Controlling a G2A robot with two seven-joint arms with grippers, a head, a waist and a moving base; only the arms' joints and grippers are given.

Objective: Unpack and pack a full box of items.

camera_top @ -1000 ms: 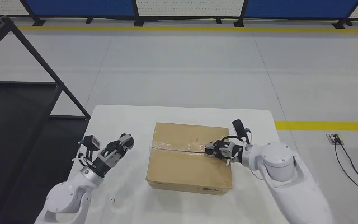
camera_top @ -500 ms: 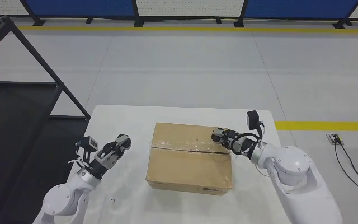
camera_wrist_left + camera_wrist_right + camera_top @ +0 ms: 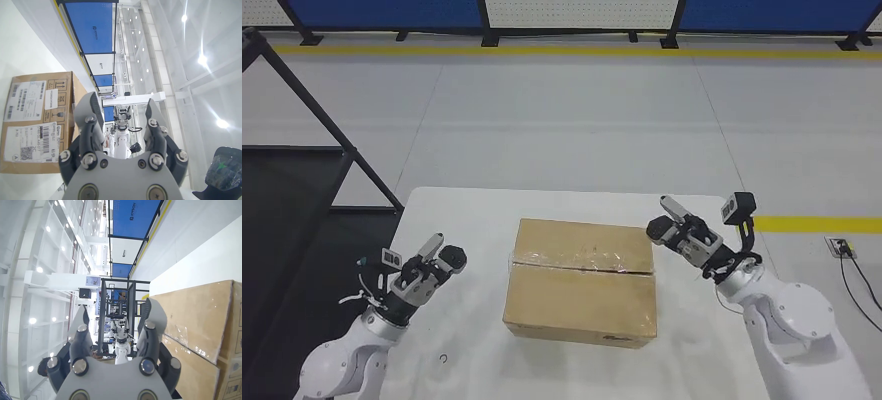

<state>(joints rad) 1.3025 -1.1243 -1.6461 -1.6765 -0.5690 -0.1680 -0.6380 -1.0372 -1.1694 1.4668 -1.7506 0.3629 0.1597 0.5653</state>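
Box (image 3: pixel 580 282): brown cardboard, closed, sitting near the middle of the white table (image 3: pixel 464 215). The flaps are shut. A strip of clear tape (image 3: pixel 572 263) runs along the centre seam, from the left side to the right side. In the left wrist view the box (image 3: pixel 37 121) shows a side face with several white printed labels (image 3: pixel 25 100) and black handling symbols. In the right wrist view the box (image 3: pixel 198 323) shows its top face, with glossy tape over the seam.

Left gripper (image 3: pixel 440 252): off the left side of the box and well apart from it, above bare table. Its jaws are spread with nothing between them, and the left wrist view (image 3: pixel 122 102) shows open room through the gap.

Right gripper (image 3: pixel 659 220): at the far right corner of the box, raised and pointing back across it. Its jaws are spread and empty (image 3: pixel 115 306). One finger (image 3: pixel 151 315) overlaps the box top in the right wrist view. I cannot tell whether it touches the cardboard.

Other: a small dark ring-like item (image 3: pixel 443 358) lies on the table toward the near left, too small to identify. A black metal frame (image 3: pixel 302 150) stands on the floor left of the table. A yellow floor line (image 3: pixel 807 224) runs off past the table's right side.
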